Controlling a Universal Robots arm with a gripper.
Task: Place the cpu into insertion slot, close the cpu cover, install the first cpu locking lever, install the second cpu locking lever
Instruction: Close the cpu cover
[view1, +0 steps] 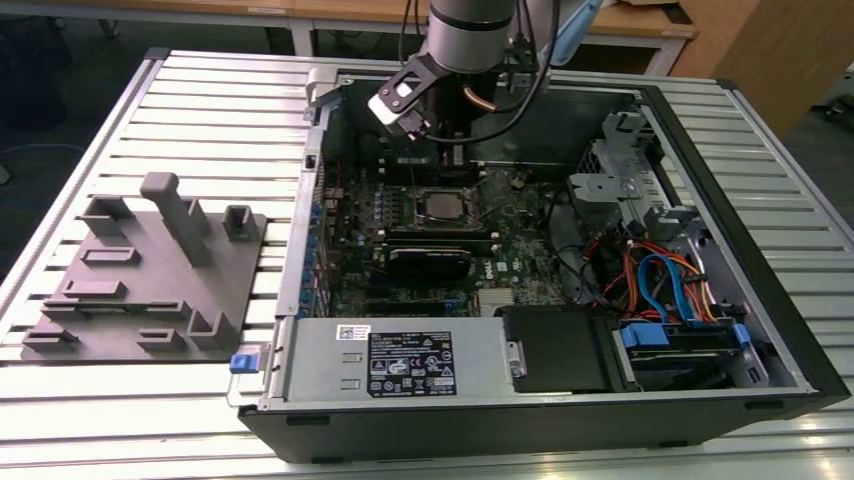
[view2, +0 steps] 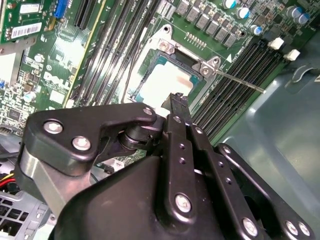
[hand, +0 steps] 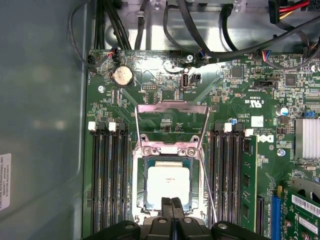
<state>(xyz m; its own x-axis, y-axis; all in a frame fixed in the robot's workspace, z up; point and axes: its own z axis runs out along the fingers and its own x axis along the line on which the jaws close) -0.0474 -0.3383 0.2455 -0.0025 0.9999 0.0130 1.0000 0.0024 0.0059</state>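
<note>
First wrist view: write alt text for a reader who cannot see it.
The silver-grey cpu sits in the insertion slot of a green motherboard, with the cpu cover hinged open. The gripper, fingers shut, has its tips at the cpu's edge, between rows of black memory slots.

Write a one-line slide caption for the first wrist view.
Chip seated in its socket, cover frame open, closed end effector at the chip's edge.

Slatted metal table (view1: 200, 100) with open computer case (view1: 534, 432) and grey fixture block (view1: 147, 290)
</note>
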